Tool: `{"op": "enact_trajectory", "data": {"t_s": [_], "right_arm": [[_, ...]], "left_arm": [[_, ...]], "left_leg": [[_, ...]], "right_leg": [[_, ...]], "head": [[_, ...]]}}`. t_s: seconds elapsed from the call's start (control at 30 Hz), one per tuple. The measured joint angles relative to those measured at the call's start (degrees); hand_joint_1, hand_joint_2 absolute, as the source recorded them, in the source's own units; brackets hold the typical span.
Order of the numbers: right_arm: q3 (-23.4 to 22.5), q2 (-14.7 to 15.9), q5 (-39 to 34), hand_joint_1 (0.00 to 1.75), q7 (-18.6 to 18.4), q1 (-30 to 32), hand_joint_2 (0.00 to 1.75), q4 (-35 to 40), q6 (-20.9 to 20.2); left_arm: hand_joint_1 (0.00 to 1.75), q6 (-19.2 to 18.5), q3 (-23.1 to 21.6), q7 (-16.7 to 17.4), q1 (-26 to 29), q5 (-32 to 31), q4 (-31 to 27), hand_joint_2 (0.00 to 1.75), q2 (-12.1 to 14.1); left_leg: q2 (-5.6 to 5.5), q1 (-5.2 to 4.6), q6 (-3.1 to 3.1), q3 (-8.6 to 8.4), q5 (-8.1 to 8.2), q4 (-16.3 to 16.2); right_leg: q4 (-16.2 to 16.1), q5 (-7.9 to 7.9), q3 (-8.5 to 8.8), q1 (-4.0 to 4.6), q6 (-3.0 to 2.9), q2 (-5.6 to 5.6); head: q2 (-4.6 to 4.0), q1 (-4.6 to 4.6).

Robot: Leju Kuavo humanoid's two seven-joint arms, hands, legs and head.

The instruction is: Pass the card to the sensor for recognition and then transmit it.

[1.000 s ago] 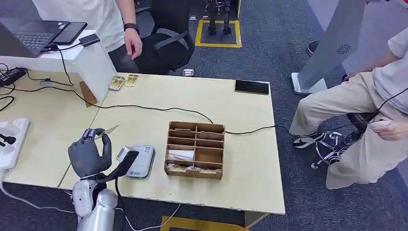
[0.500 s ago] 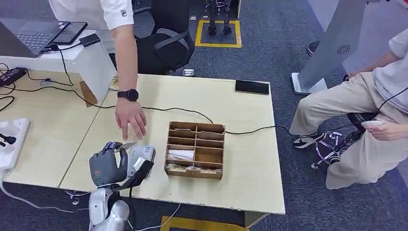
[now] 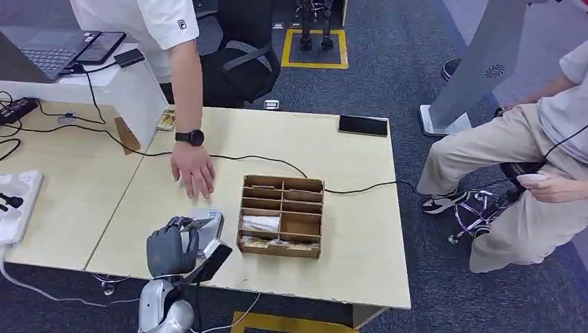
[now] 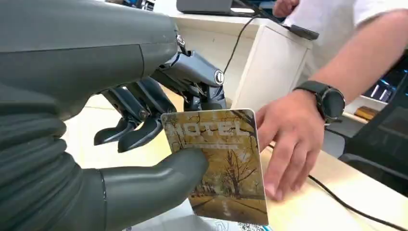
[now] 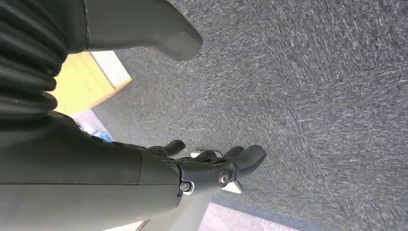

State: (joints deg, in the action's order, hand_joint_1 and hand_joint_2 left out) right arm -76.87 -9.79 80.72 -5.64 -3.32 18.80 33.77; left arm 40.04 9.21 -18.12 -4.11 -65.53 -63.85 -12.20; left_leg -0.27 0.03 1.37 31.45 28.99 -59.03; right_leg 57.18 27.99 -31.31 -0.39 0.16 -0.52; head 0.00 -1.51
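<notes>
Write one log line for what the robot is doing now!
left hand holds card over sensor | right hand holds nothing | person's hand beside sensor

The left hand (image 4: 120,139) is matt grey plastic with a ribbed cover, and the card (image 4: 219,163) it pinches looks glossy and printed. The table (image 3: 360,236) is smooth pale wood, the compartment box (image 3: 281,216) near its front edge brown board, the floor (image 3: 409,62) rough carpet.

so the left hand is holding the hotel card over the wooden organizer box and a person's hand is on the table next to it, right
Not quite. The left hand holds the hotel card over the grey card reader, not the wooden organizer box, which sits just beside the reader. The head view shows this. The person's hand on the table nearby is as you say.
</notes>
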Motion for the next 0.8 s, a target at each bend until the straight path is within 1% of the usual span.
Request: {"op": "enact_trajectory", "data": {"t_s": [0.2,0.5,0.67,0.8], "right_arm": [[0.0,0.0,0.2,0.00,0.0,0.0,1.75,0.0,-0.1],[0.0,0.0,0.3,0.00,0.0,0.1,1.75,0.0,-0.1],[0.0,0.0,0.3,0.00,0.1,0.1,1.75,0.0,-0.3],[0.0,0.0,0.3,0.00,0.1,0.1,1.75,0.0,-0.4]], "left_arm": [[1.75,0.2,-2.3,0.0,0.0,1.0,1.6,1.75,1.1],[1.75,0.3,-3.7,0.0,0.0,1.6,3.0,1.75,2.1],[1.75,0.3,-5.5,1.9,-0.2,2.3,4.7,1.75,3.1],[1.75,0.2,-7.9,3.3,-0.5,2.9,6.5,1.75,4.2]], "left_leg": [[0.00,0.00,0.00,0.00,0.00,0.0],[0.00,-0.01,0.00,-0.04,0.00,0.0],[-0.01,0.00,0.00,-0.06,0.00,0.0],[-0.01,0.00,0.00,-0.09,-0.01,0.0]], "right_leg": [[0.0,0.00,0.01,0.00,0.00,0.00],[0.0,0.00,0.04,0.00,0.00,0.00],[0.0,0.00,0.06,0.00,0.00,0.00],[0.0,0.00,0.09,-0.01,0.00,0.01]], "head": [[0.00,0.02],[0.00,0.00],[0.00,0.02],[0.00,0.02]]}}
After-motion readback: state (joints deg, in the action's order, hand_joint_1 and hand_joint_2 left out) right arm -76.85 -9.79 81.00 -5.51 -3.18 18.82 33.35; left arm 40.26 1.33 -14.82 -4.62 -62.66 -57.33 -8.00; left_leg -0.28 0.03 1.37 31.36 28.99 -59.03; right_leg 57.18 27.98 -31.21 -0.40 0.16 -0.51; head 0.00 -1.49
